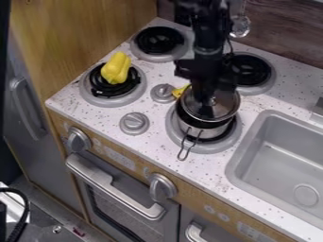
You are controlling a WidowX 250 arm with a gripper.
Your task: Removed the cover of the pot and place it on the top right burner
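Camera view: black arm drops from the top edge, tool [204, 100] pointing down over the glass lid [225, 109], near the lid's middle. Cannot tell whether the tool is open, closed or gripping the lid's knob; dark parts blend together there. Lid lies directly below the tool, above the pot [200, 133], its rim set a little toward the right of the pot's mouth. Contact between lid and pot unclear. Pot is metal, below the tool, wire handle [187, 146] jutting toward the front edge of the table [189, 166]. It sits on the front right burner [173, 133]. Top right burner [253, 71], the one named for the lid, lies behind and to the right of the tool, dark coil showing, part of it behind the arm. Back left burner [159, 41] is well to the upper left of the tool. Front left burner [114, 86] is left of the tool, bearing a yellow pepper-like object [116, 68]. Second yellow item [179, 91], partly hidden, just left of the tool, close by the lid's rim. Two grey knobs on the tabletop: one near the tool on its left [163, 92], the other farther off, lower left [134, 123]. Grey sink [277, 153] to the lower right of the tool. Toy oven [129, 203] lower left, below the table edge.
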